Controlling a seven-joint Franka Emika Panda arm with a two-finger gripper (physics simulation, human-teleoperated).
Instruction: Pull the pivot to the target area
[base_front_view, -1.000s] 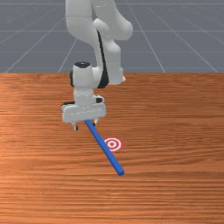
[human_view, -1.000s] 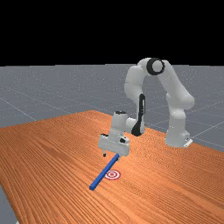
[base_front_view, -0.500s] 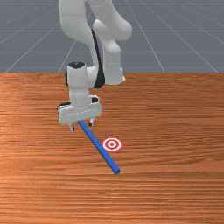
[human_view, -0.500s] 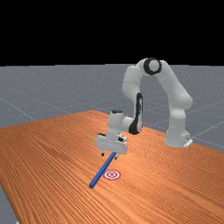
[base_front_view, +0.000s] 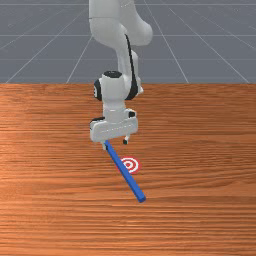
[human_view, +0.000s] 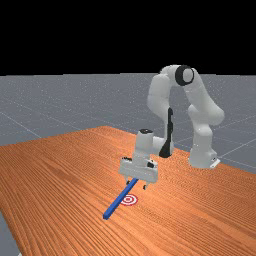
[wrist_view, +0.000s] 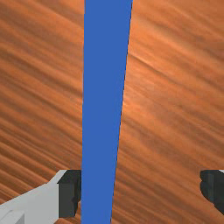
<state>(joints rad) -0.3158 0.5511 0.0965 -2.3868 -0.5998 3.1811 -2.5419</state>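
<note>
The blue bar (wrist_view: 103, 109) runs between the spread fingers (wrist_view: 69, 194) of the pincer (base_front_view: 115, 144), close beside one finger.

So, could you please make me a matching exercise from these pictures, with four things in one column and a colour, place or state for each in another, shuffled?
Things:
1. bar
2. target
3. tool
4. table

Descriptions:
A. orange-brown, with visible wood grain
B. open, at the end of the arm
C. blue, long and straight
D. red and white rings, partly covered by the bar in the front view

Right pairs: 1-C, 2-D, 3-B, 4-A
</note>
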